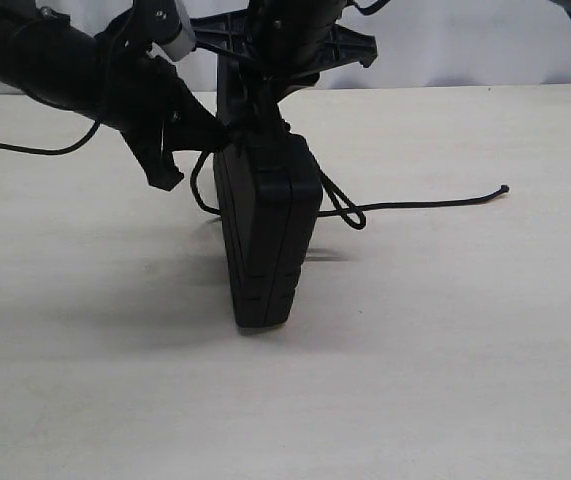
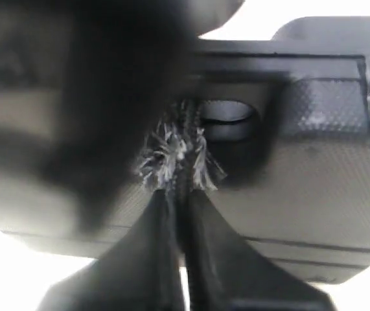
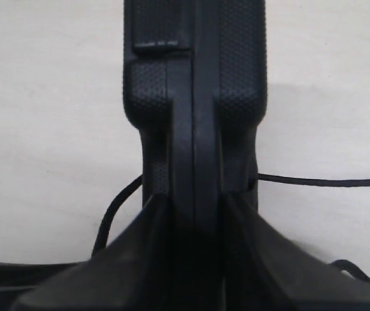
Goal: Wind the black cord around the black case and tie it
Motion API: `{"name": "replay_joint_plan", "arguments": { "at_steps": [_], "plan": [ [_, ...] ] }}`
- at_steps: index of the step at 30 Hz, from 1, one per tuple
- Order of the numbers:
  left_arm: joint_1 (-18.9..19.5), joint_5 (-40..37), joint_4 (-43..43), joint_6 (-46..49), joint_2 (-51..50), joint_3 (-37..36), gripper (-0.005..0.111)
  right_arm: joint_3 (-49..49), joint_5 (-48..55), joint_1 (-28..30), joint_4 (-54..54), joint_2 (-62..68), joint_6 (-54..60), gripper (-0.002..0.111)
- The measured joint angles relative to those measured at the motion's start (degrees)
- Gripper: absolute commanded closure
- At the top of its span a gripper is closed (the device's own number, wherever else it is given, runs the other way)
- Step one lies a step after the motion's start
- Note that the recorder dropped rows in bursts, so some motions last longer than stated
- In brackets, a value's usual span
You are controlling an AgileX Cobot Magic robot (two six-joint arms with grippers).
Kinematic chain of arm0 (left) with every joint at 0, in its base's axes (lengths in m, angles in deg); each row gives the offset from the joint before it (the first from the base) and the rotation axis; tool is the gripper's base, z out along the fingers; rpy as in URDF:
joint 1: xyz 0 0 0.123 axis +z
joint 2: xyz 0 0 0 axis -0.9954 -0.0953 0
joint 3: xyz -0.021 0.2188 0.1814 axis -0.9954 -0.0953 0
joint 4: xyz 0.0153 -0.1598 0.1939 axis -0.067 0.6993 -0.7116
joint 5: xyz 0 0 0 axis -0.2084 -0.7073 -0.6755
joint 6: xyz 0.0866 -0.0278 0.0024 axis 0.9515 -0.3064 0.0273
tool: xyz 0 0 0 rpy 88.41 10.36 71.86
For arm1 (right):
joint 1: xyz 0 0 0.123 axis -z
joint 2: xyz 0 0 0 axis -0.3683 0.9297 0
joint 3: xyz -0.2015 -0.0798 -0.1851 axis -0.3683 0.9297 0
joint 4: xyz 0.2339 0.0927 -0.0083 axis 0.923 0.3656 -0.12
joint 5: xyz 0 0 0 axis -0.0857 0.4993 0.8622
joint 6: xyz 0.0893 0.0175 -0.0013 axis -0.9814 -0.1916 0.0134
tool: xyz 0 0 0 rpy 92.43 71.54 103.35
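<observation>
Black case [image 1: 265, 240] stands upright on one narrow edge at the middle of the exterior view, its lower end resting on the pale bench [image 1: 445, 380]. The right arm reaches in from the upper middle of the frame, and its hand [image 1: 265, 105] grips the top of the case. In the right wrist view the two fingers [image 3: 139, 259] press against opposite faces, spread only as wide as the case is thick.

The left arm slants in from the upper left, with its hand [image 1: 217, 135] against the case's left side near the top. That hand is pinched tight on the black cord [image 1: 425, 205]. Frayed fibres [image 2: 178, 159] stick out just past the fingertips, beside the handle slot [image 2: 230, 120].

To the right of the case the cord makes a small loop, then trails across the bench toward the right of the frame, where its end lies free. Another bend of cord hangs at the case's left.
</observation>
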State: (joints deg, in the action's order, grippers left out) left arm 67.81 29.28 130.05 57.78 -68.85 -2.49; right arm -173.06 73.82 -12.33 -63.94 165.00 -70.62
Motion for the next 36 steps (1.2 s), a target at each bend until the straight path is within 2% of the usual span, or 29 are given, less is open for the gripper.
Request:
{"name": "replay_joint_plan", "arguments": {
  "at_steps": [2, 4, 6, 7, 10, 11, 12, 13, 14, 15, 18, 23, 28, 36],
  "plan": [
    [0.0, 0.0, 3.8, 0.0, -0.5, 0.0, 0.099, 0.0, 0.0, 0.0, 0.1, 0.0, 0.0, 0.104],
    [0.0, 0.0, 5.8, 0.0, -0.5, -0.1, 0.081, 0.0, 0.0, 0.0, 0.1, 0.0, 0.0, 0.104],
    [0.0, 0.0, 3.9, -0.6, -0.5, -0.1, 0.065, 0.0, 0.0, 0.0, 0.2, 0.0, 0.0, 0.104],
    [0.0, 0.0, 2.9, -1.3, -0.5, -0.1, 0.063, 0.0, 0.0, 0.0, 0.2, 0.0, 0.0, 0.104],
    [0.4, 0.6, -5.3, -5.7, 1.9, -0.1, 0.064, 0.0, -0.1, 0.0, 0.2, 0.0, 0.0, 0.104],
    [1.3, 0.6, -6.5, -7.9, 3.1, -0.1, 0.071, 0.0, -0.1, 0.0, 0.3, 0.0, 0.0, 0.104],
    [3.5, 0.2, -7.1, -13.6, 5.4, -0.1, 0.086, 0.0, -0.1, 0.0, 0.3, 0.0, 0.0, 0.104],
    [5.1, -0.5, -7.4, -18.2, 6.8, -0.1, 0.107, 0.0, -0.1, 0.0, 0.3, 0.0, 0.0, 0.104],
    [7.5, -3.2, -7.5, -22.6, 8.9, -0.1, 0.107, 0.0, -0.1, 0.0, 0.3, 0.0, 0.0, 0.104],
    [8.3, -4.1, -7.5, -23.7, 9.8, -0.4, 0.107, 0.0, -0.1, 0.0, 0.3, 0.0, 0.0, 0.104],
    [10.2, -1.2, -7.5, -28.7, 15.2, -4.4, 0.107, 0.0, -0.1, 0.0, 0.3, 0.0, -0.1, 0.104],
    [10.6, 13.3, -7.8, -31.7, 26.2, -15.2, 0.107, 0.0, -0.1, 0.0, 0.3, 0.0, -0.1, 0.104],
    [10.6, 26.9, -7.1, -34.4, 37.7, -22.7, 0.107, 0.0, -0.1, 0.0, 0.3, 0.0, -0.1, 0.104],
    [10.7, 33.2, -6.3, -36.2, 55.2, -30.9, 0.107, 0.0, -0.1, 0.0, 0.3, 0.0, -0.1, 0.104]
  ]
}}
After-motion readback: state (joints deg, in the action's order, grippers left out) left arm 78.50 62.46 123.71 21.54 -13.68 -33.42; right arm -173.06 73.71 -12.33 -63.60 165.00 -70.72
